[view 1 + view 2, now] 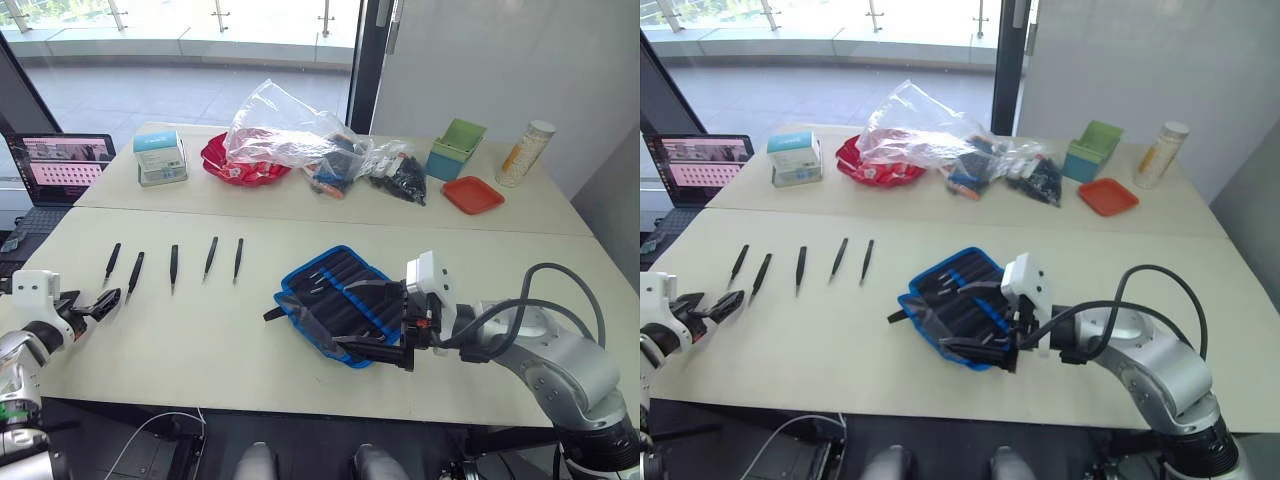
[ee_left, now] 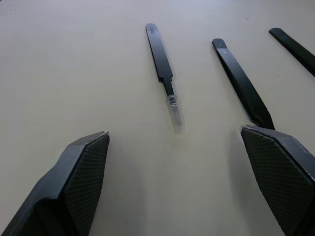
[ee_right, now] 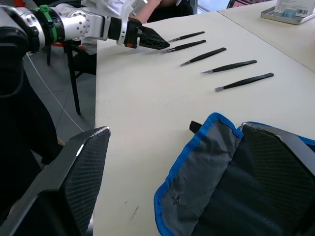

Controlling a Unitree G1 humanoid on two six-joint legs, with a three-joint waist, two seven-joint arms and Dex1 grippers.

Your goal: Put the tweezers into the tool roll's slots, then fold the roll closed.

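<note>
While both jaws gape — tweezers | tool roll | cream table — glass wall.

This looks like an office or lab test space: two pale tables pushed together beside floor-to-ceiling windows, an open laptop on one side, and bins and bagged supplies along the far edge.

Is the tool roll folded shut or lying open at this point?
Open. The tool roll lies spread on the table with its slots facing up, and all five tweezers lie outside it.
</note>
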